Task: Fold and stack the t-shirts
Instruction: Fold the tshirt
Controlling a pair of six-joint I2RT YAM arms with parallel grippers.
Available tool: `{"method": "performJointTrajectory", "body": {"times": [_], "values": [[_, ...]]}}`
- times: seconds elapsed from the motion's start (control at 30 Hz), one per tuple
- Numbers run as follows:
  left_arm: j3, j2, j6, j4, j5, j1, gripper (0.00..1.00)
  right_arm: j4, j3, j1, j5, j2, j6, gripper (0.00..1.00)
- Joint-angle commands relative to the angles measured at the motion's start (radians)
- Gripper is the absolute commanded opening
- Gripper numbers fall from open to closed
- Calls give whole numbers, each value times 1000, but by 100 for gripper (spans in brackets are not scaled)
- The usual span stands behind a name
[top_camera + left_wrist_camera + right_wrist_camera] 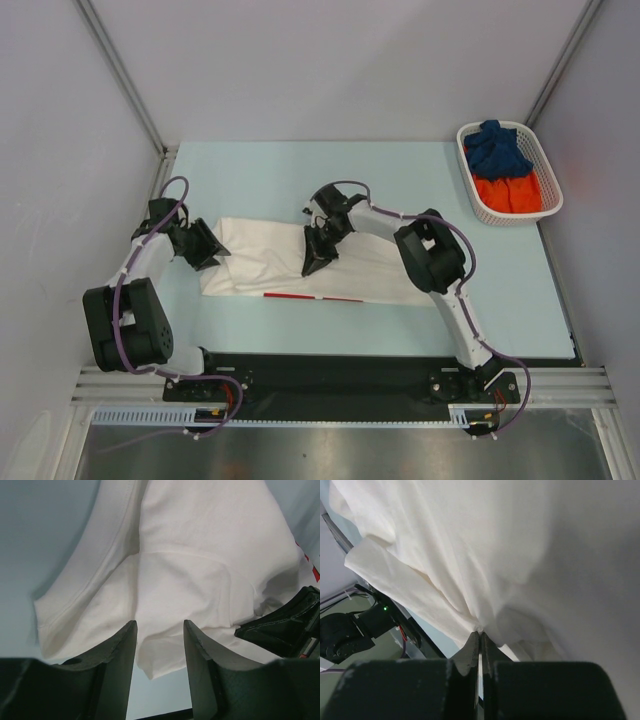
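The white cloth t-shirt (270, 262) lies spread out in the middle of the pale blue tabletop (400, 180), with its long side running from left to right. A thin red strip of print (310, 297) peeks out along its near edge.

The right end effector (318, 258) is down on the middle of the shirt. Its two fingers are pressed tight together and pinch a small bunch of the white cloth, so the cloth is creased around the tips.

The left end effector (205, 246) is at the shirt's left end. Its fingers (122, 665) stand apart with a gap between them. A bit of the shirt's edge shows in that gap, but they do not squeeze it.

Far off at the right back corner of the tabletop sits a white plastic lattice basket (465, 170), well apart from the white shirt. Two more shirts lie bunched up inside it and touch each other — a dark blue t-shirt (497, 150) at the far end and an orange t-shirt (510, 192) at the near end.
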Motion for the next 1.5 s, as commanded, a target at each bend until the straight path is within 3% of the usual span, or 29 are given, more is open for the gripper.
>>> {"method": "performJointTrajectory", "body": {"times": [0.0, 0.53, 0.73, 0.87, 1.03, 1.47], "values": [[10, -40, 14, 19, 17, -5, 48, 40, -16, -6, -8, -62, 17, 0], [-20, -74, 7, -19, 86, -43, 49, -37, 62, 20, -17, -19, -41, 18], [-58, -88, -25, -56, 94, -45, 53, -32, 71, 8, -42, -12, -43, 30], [-81, -81, -72, -119, 53, -46, 44, -35, 76, 10, -36, -10, -49, 31], [-105, -121, -98, -145, -48, -54, 45, -28, 74, 5, -36, -8, -43, 31], [-156, -43, -111, -76, 10, -92, 39, -26, 65, 8, -40, -5, -47, 30]]}}
